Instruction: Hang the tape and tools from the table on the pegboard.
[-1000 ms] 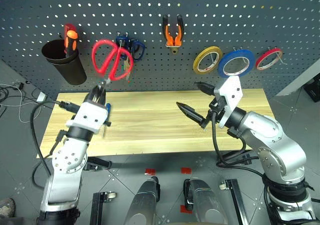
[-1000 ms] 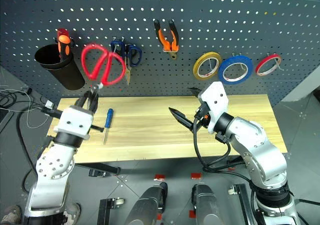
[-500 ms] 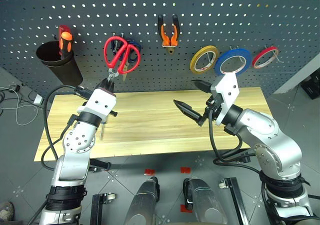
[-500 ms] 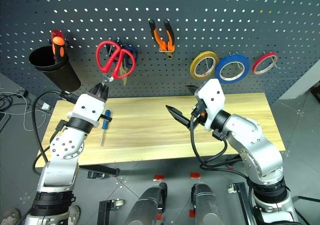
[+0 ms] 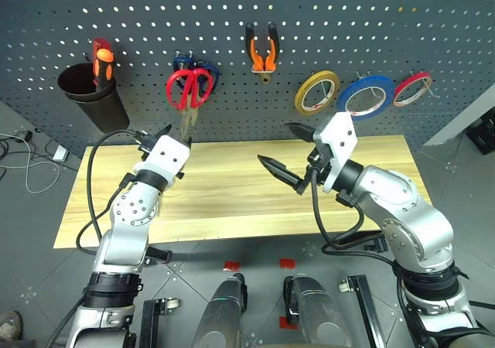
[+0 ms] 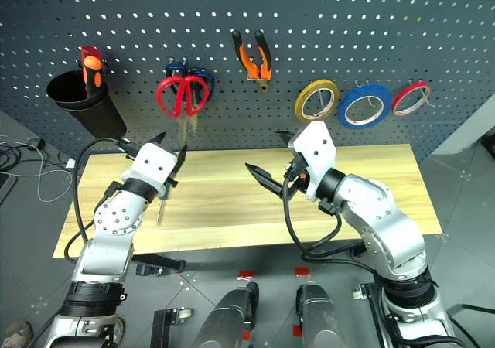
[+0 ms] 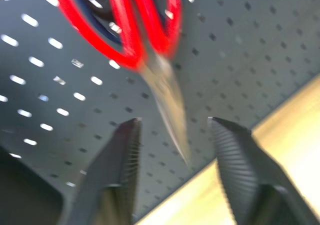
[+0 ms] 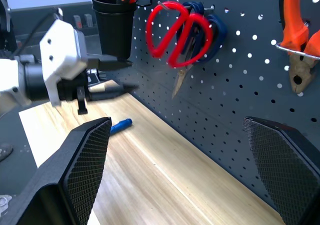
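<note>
The red-handled scissors hang on the pegboard, handles up on a hook and blades pointing straight down, over the dark blue-handled scissors on the same hook. The left gripper sits just below the blade tips with its fingers parted; in the left wrist view the blade hangs between the two black fingers without touching either, so nothing is gripped. The pliers and the blue tape already hang farther right, the tape between a yellow roll and a red roll.

What I judge is left is the blue-handled screwdriver. It lies flat on the table at the left end, just on the near side of the left gripper and partly hidden by it in the head views. Its long axis runs roughly from far to near, the blue handle toward the board. The right gripper hovers wide open over the middle of the table, holding nothing, well apart from the screwdriver. So the left arm is plainly the nearer one: it would need to back off from the board and drop toward the plank, closing across the handle, not along it.
</note>
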